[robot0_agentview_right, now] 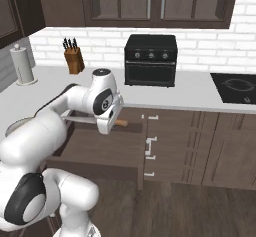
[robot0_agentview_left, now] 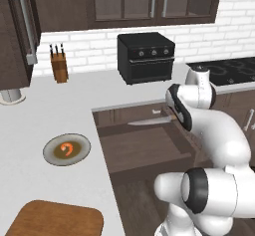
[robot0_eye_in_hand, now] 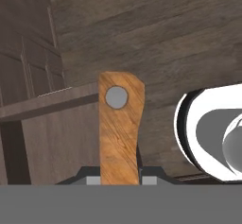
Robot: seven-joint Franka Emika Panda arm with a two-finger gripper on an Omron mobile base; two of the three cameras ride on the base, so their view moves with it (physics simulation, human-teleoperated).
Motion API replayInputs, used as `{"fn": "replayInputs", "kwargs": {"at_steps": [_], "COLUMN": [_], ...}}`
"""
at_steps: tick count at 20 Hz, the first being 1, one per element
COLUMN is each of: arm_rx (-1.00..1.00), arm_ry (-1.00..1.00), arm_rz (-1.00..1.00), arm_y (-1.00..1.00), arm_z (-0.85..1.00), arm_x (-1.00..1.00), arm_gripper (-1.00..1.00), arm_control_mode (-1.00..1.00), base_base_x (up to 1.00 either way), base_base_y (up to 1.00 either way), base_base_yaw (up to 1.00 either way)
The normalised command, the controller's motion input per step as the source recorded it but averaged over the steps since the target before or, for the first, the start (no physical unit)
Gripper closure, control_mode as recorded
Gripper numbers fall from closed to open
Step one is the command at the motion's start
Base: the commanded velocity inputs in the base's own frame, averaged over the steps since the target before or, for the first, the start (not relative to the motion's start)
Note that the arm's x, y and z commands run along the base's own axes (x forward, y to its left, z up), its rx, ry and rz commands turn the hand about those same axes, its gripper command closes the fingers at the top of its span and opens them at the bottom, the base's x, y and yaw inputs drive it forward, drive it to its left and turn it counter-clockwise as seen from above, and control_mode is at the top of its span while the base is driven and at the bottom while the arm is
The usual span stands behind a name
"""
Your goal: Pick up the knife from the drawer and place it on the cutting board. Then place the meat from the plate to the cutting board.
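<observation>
My gripper (robot0_agentview_right: 108,126) is shut on the brown wooden handle of the knife (robot0_eye_in_hand: 120,129). The handle rises between the two finger tips in the hand view. The silver blade (robot0_agentview_left: 145,122) points left over the back of the open dark-brown drawer (robot0_agentview_left: 144,153), and it also shows past my wrist (robot0_agentview_right: 80,119). The drawer (robot0_agentview_right: 100,153) stands pulled out below the counter. On the counter left of it, the grey plate (robot0_agentview_left: 50,154) holds the curled orange meat (robot0_agentview_left: 67,149). The reddish-brown cutting board (robot0_agentview_left: 55,220) lies at the near left corner.
A wooden knife block (robot0_agentview_left: 60,65) and a black toaster oven (robot0_agentview_left: 145,57) stand against the white brick wall. A paper towel roll (robot0_agentview_right: 23,65) is at the far left and a black cooktop (robot0_agentview_right: 235,87) at the right. My own arm crosses above the drawer.
</observation>
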Motion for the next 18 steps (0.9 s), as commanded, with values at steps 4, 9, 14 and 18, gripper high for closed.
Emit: {"fn": "replayInputs", "kwargs": {"at_steps": [4, 9, 14, 18], "arm_rx": [0.00, 0.00, 0.00, 0.00], "arm_ry": [0.00, 0.01, 0.00, 0.00], "arm_rz": [0.00, 0.01, 0.00, 0.00], "arm_y": [0.00, -0.03, 0.00, 0.00], "arm_z": [0.00, -0.03, 0.00, 0.00], "arm_x": [0.00, -0.10, 0.00, 0.00], "arm_gripper": [1.00, 1.00, 1.00, 1.00], "arm_control_mode": [-1.00, 1.00, 1.00, 1.00], "base_base_x": [0.00, -0.07, -0.24, -0.23], "base_base_y": [0.00, -0.12, -0.81, -0.44], "base_base_yaw": [0.00, 0.04, 0.51, 0.73]}}
